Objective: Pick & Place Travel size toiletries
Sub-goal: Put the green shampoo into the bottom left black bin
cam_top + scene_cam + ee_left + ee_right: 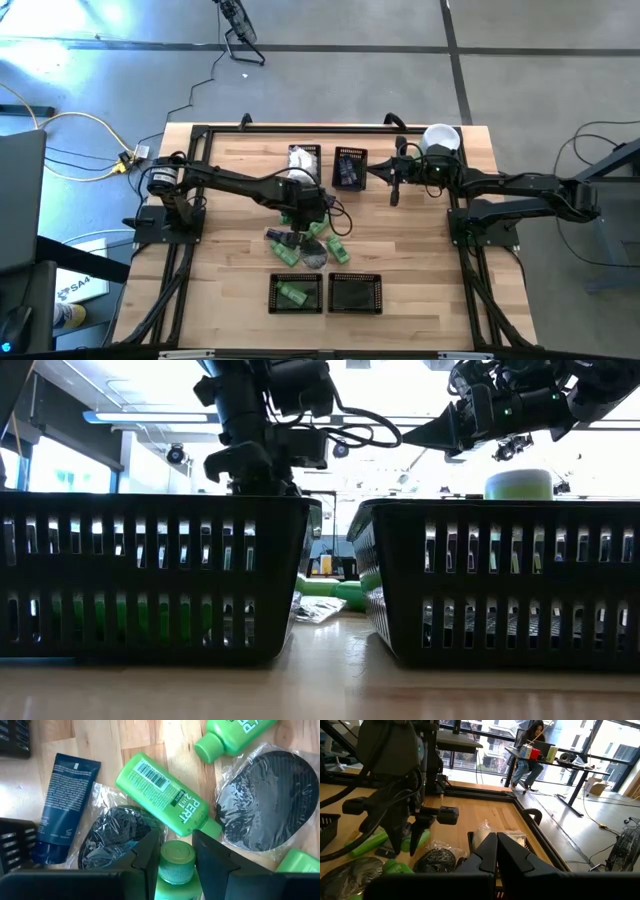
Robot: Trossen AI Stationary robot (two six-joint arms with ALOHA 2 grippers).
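Observation:
The travel size toiletries lie in a pile (305,243) at mid-table: green bottles (165,795), a dark blue tube (65,805), a clear-wrapped black piece (117,835) and a wrapped dark disc (265,802). My left gripper (176,835) stands over the pile (305,212), slanting down, part open above a green bottle (176,865). My right gripper (385,175) hangs shut and empty (495,845) near the far right, pointing level toward the table's left side. My left gripper holds nothing yet; the cap of a green bottle shows between its two fingers (150,855). The fingers come from above, slanting down, and hang above the bottle. The cap end (176,857) points up toward the wrist, over the pile.
Two black mesh baskets stand at the near edge, the left one (297,293) with green items, the right one (355,293) beside it. Two more baskets (303,160) (349,168) stand at the far side. A pale-green cylinder with a white lid (440,138) stands far right.

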